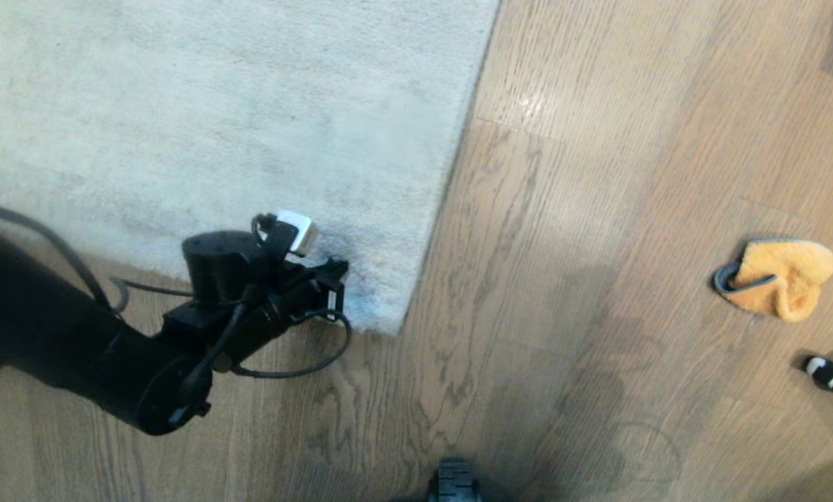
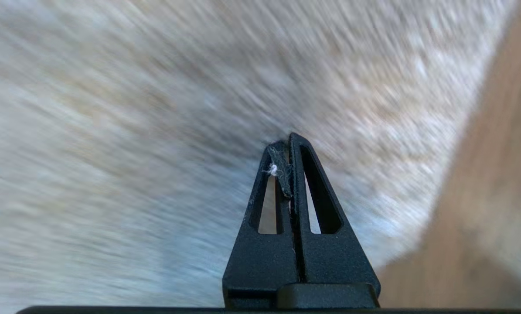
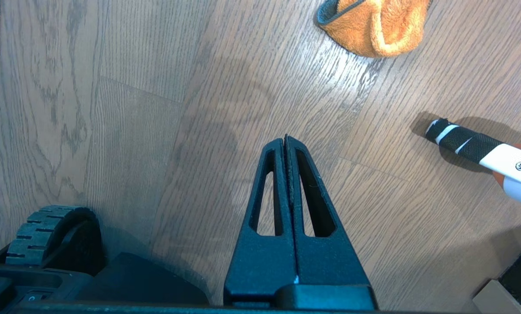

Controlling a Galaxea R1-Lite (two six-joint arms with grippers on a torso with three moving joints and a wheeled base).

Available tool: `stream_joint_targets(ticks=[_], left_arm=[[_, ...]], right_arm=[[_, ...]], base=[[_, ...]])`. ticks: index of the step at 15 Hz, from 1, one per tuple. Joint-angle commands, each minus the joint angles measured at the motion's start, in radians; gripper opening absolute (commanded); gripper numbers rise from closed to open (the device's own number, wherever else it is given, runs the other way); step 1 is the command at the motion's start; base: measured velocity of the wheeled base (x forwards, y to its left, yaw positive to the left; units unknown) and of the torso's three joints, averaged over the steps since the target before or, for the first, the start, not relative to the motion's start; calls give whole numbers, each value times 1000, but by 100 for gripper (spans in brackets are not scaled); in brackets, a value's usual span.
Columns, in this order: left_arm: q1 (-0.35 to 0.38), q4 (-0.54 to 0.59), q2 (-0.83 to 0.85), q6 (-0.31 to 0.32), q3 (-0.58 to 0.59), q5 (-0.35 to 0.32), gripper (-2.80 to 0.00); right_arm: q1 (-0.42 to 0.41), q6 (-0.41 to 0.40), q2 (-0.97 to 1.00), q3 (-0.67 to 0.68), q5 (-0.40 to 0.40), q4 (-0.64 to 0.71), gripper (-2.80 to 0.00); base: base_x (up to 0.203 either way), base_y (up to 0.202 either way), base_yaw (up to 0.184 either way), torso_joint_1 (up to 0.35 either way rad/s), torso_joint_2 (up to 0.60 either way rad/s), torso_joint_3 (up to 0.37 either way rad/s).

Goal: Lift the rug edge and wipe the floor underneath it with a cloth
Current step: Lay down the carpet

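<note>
1. No brand, label or readable writing shows on anything in view.
2. One rug (image 1: 214, 125) lies flat on the floor (image 1: 583, 209); its near right corner rests on the planks.
3. One cloth (image 1: 778, 277), orange with dark edging, sits crumpled on the bare floor, well apart from the rug's right edge.
4. The left gripper (image 2: 286, 150) is over the rug beside that corner, fingers pressed together, grasping nothing but lint.
5. The right gripper (image 3: 285, 141) hangs above bare planks, clenched and empty.
6. One black-and-white handle (image 3: 458, 141) lies near the cloth.
</note>
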Motion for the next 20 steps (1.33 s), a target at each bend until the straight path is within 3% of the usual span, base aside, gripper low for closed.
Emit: stream_joint_targets(ticks=[1, 5, 12, 16, 20], left_arm=[[40, 21, -57, 21, -72, -1, -280], [91, 36, -21, 51, -211, -14, -280], [110, 54, 138, 65, -596, -133, -280], [51, 44, 161, 22, -634, -139, -280], [-64, 52, 149, -57, -594, -107, -280]], right_arm=[[0, 0, 2, 0, 0, -1, -280], [0, 0, 1, 0, 0, -1, -280], [0, 0, 2, 0, 0, -1, -280], [0, 0, 2, 0, 0, -1, -280], [0, 0, 2, 0, 0, -1, -280]], base=[[0, 0, 0, 0, 0, 0], [0, 0, 0, 0, 0, 0], [0, 0, 0, 0, 0, 0], [0, 0, 0, 0, 0, 0], [0, 0, 0, 0, 0, 0]])
